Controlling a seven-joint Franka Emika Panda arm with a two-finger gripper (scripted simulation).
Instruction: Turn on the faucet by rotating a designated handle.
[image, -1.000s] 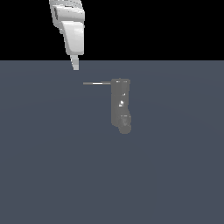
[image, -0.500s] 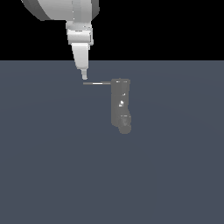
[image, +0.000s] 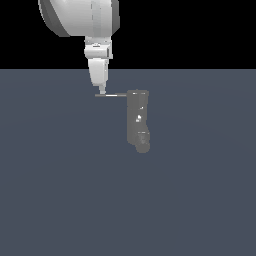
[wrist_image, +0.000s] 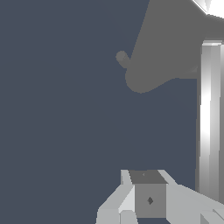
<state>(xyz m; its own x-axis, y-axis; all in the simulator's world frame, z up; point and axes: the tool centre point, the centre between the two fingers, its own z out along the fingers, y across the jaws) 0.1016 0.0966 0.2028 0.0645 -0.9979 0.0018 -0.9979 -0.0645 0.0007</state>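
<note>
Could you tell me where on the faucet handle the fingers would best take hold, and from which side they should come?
Probably the free outer end of the handle, away from the faucet, coming from above, where the gripper already sits. The rod is thin, straight and level, sticking out toward the exterior view's left, so its tip gives the most leverage for turning. Whether the fingers are open cannot be told here.

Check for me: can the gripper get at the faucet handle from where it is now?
Probably yes. In the exterior view the gripper sits right at the free end of the handle, with nothing between them; the faucet stands off toward that view's right. Actual contact can't be confirmed.
</note>
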